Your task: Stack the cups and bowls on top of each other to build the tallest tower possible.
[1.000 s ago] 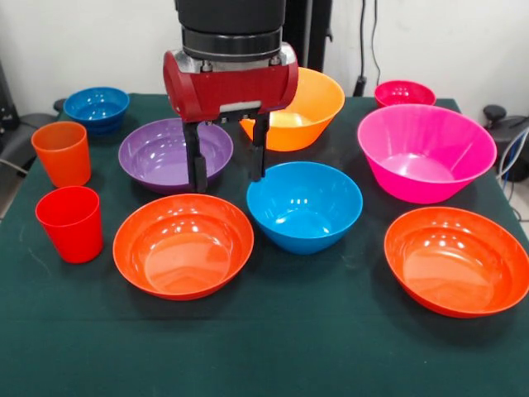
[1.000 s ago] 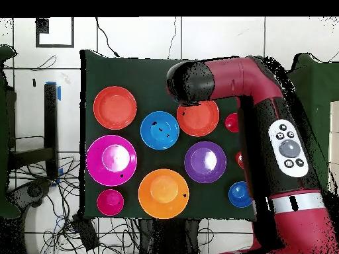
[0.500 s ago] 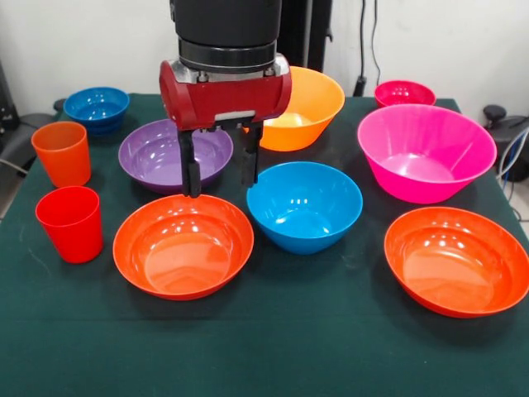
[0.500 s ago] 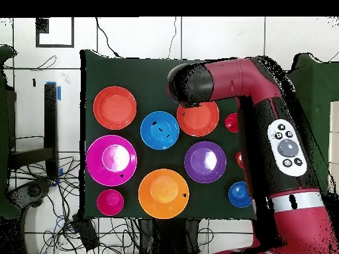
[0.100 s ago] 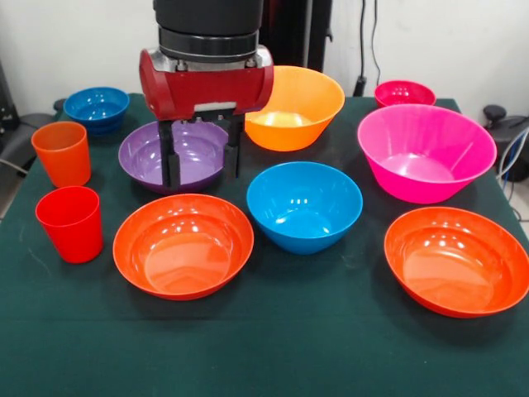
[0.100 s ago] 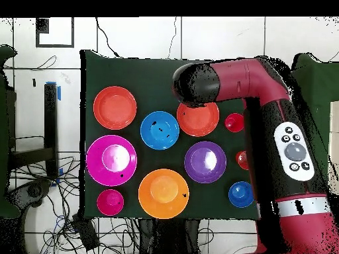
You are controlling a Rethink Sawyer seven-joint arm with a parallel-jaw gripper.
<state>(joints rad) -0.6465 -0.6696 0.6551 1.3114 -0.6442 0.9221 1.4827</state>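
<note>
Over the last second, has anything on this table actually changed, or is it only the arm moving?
Only the arm moved. In the front view the open, empty gripper slid left, from between the purple bowl and the big blue bowl to in front of the purple one. It took hold of nothing. All the bowls and both cups stayed put.

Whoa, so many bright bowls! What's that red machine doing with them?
It is meant to stack them into a tower, but nothing is stacked yet: every bowl and both cups stand apart on the green table. The gripper hangs open and empty in front of the purple bowl, above the far rim of a red-orange bowl. The large pink bowl, the yellow-orange bowl, the orange cup and the red cup sit untouched.
</note>
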